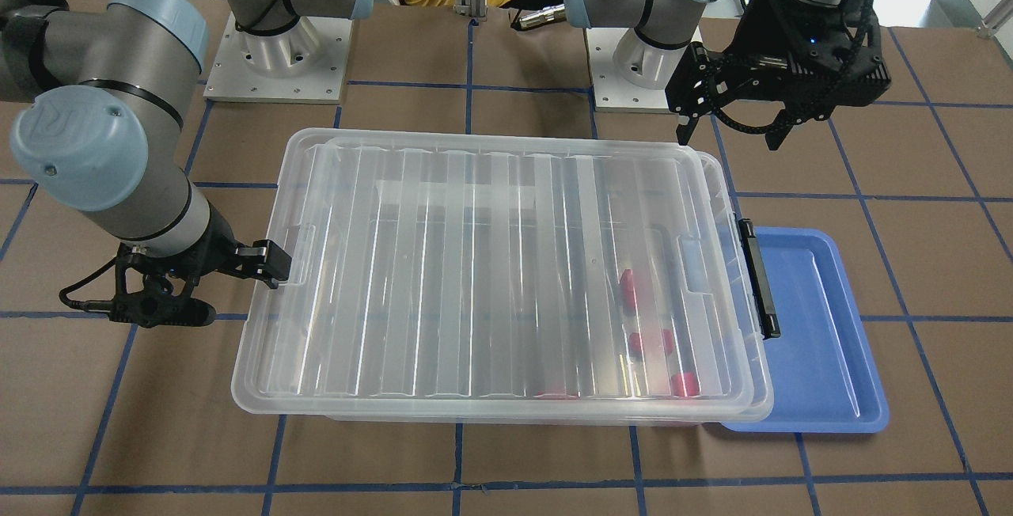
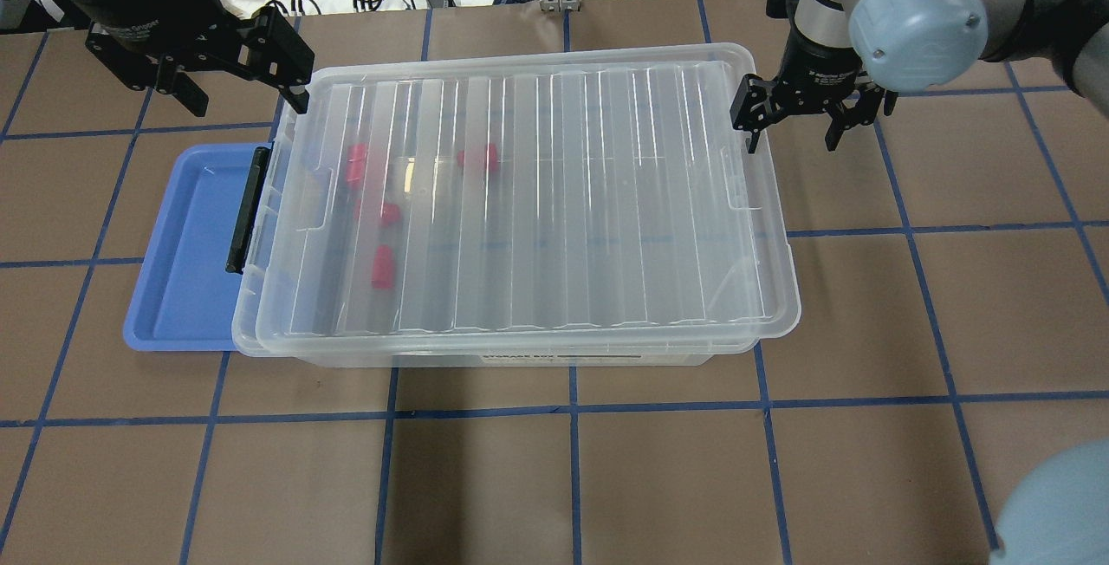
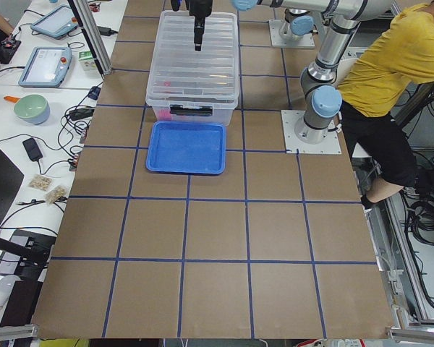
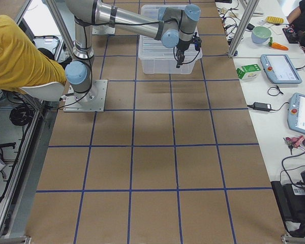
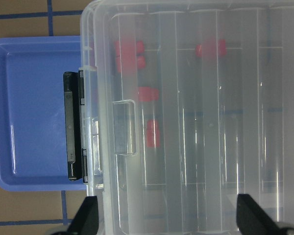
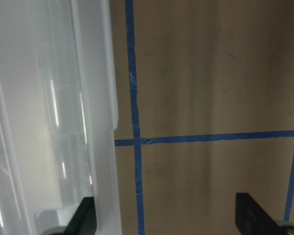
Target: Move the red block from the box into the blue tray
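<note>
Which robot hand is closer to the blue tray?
Left. The left hand hovers just beyond the blue tray; the right hand is at the opposite end of the box.

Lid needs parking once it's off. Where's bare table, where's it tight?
Free: the wide strip of table along the box's labelled long side, and the squares beyond the right gripper at its far short end. The blue tray is bare inside. Tight: the latch end, where the tray sits against the box and the left gripper hovers.
</note>
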`<state>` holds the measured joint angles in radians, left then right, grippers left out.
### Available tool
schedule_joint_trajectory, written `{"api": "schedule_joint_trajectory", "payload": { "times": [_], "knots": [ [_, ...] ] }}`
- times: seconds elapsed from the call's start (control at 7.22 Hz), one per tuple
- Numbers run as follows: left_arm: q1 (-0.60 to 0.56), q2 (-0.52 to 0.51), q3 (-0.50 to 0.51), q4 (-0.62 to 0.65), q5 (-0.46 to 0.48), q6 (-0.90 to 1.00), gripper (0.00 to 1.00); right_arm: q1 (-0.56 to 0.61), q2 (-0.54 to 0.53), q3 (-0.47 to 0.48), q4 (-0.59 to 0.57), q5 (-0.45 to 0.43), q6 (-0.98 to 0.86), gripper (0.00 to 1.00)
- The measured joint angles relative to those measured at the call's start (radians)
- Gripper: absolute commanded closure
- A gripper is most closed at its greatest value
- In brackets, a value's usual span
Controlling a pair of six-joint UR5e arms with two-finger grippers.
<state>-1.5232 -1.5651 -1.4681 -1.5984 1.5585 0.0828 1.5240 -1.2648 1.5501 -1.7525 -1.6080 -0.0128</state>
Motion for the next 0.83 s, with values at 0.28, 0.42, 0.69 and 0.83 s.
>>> {"api": "schedule_joint_trajectory", "payload": {
  "times": [0.28, 0.42, 0.69, 0.83],
  "knots": [
    [0.0, 0.0, 0.0, 0.0, 0.0, 0.0, 0.0, -0.059, -0.005, -0.003, 0.007, -0.013, -0.051, 0.0],
    [0.0, 0.0, 0.0, 0.0, 0.0, 0.0, 0.0, -0.088, -0.008, -0.004, 0.011, -0.014, -0.078, 0.0],
    [0.0, 0.0, 0.0, 0.0, 0.0, 0.0, 0.0, -0.121, -0.01, -0.007, 0.014, -0.033, -0.113, 0.0],
    [-0.001, 0.0, -0.001, 0.0, 0.0, 0.0, 0.0, -0.131, -0.011, -0.008, 0.014, -0.04, -0.122, 0.0]
  ]
}}
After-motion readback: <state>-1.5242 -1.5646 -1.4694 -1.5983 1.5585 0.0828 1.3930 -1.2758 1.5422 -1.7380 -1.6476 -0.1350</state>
